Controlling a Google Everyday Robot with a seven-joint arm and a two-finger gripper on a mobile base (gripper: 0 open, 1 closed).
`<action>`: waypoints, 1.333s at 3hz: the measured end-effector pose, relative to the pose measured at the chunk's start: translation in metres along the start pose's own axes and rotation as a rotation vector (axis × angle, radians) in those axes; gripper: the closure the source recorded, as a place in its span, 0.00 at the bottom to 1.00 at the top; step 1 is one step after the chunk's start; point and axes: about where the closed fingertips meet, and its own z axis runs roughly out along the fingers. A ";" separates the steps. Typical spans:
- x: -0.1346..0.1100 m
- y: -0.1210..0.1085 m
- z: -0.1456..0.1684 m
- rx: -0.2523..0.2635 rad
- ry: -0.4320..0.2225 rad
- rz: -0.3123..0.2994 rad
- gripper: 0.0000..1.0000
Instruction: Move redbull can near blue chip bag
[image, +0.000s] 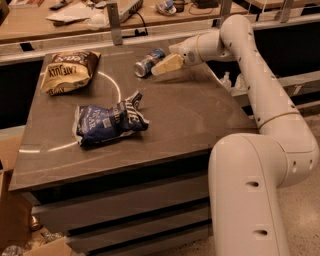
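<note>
Now, gripper (161, 67): at the far side of the table, low over the surface, its tan tip pointing left and slightly toward the camera, right up against the redbull can.
Gripper state: mostly open, cannot tell whether it is closing; from this angle it reads as one tan wedge beside the can, and no grasp on the can is visible.
Redbull can (148, 62): lying on its side near the table's far edge, silver end toward the left, just left of the gripper tip; whether the two touch is unclear.
Blue chip bag (110, 120): crumpled, lying flat near the middle-left of the table, well apart from the can and closer to the camera.
Brown chip bag (67, 72): flat in the far-left corner, apart from both the can and the blue bag.
Table (195, 115): dark top with a thin white arc (118, 88) running between the brown bag and the blue bag.
Arm (252, 70): white, rising from the bulky base on the right (250, 200) and bending left over the table's far right corner.
Behind: a wooden counter (45, 27) with papers and small clutter.
Lower left: cardboard box (9, 215) on the floor.
</note>
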 end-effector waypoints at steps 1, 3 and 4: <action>-0.001 0.008 0.008 -0.043 0.005 -0.002 0.39; 0.000 0.016 0.012 -0.091 0.023 0.000 0.61; 0.001 0.019 0.005 -0.102 0.038 0.011 0.60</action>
